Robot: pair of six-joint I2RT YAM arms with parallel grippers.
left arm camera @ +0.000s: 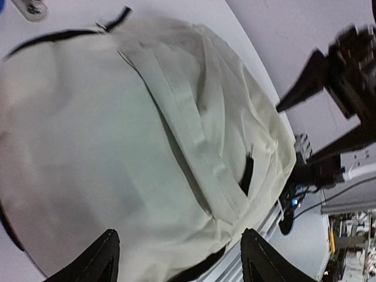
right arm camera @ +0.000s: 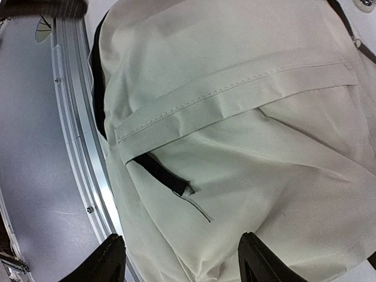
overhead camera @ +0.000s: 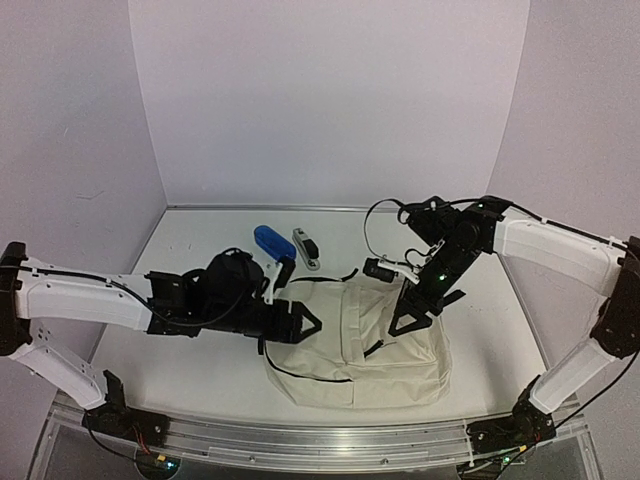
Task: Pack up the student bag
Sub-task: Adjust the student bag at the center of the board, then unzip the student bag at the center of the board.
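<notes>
Lying flat on the bench between the two pincers: the student bag, cream fabric up, black zipper line curving along its near edge.

Hovering at the bag's left edge: the left pincer, pointing across the fabric toward the other pincer, standing spread wide and gripping nothing. Showing in the left wrist view, both dark fingertips well apart, with the bag directly ahead of and below them and a cream strap running diagonally away.

Hanging over the bag's upper middle: the right pincer, tips angling down, likewise parted with nothing between them. Filling the right wrist view just beyond its fingertips, the bag, with a black strap tab peeking from under a stitched band.

Resting beyond the left pincer, clear of the bag: a blue item and a grey item just beside it.
</notes>
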